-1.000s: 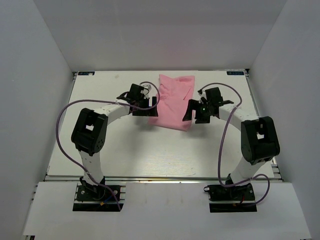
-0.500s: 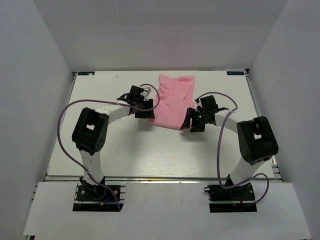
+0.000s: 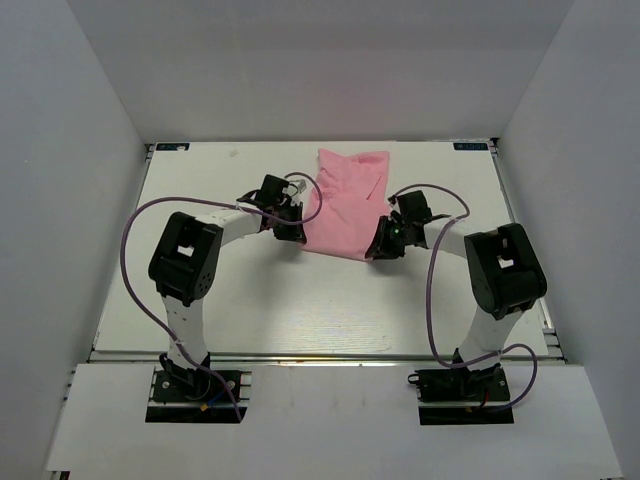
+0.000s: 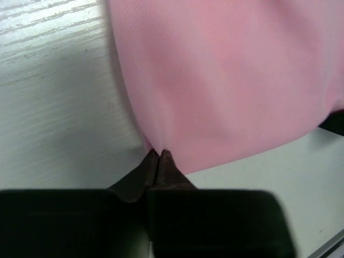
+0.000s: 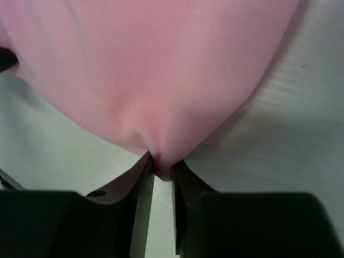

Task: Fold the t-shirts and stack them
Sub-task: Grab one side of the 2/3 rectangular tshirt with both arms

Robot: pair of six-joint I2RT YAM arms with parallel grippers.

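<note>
The pink t-shirt [image 3: 345,200] lies folded into a long strip on the far middle of the table. My left gripper [image 3: 296,236] sits at its near left corner, and my right gripper [image 3: 376,250] at its near right corner. In the left wrist view the left gripper [image 4: 158,153] is shut, its tips pinching the edge of the t-shirt [image 4: 226,80]. Seen from the right wrist, the right gripper [image 5: 161,164] is shut on a bunched fold of the t-shirt [image 5: 156,64], cloth showing between its fingers.
The white table [image 3: 290,300] is walled by grey panels at the left, right and back. Purple cables loop from both arms above the table. The arm bases stand at the near edge.
Both grippers have closed from wide open onto the shirt's near corners. The right gripper has moved left and nearer, down to the near right corner; the left one has shifted slightly.
</note>
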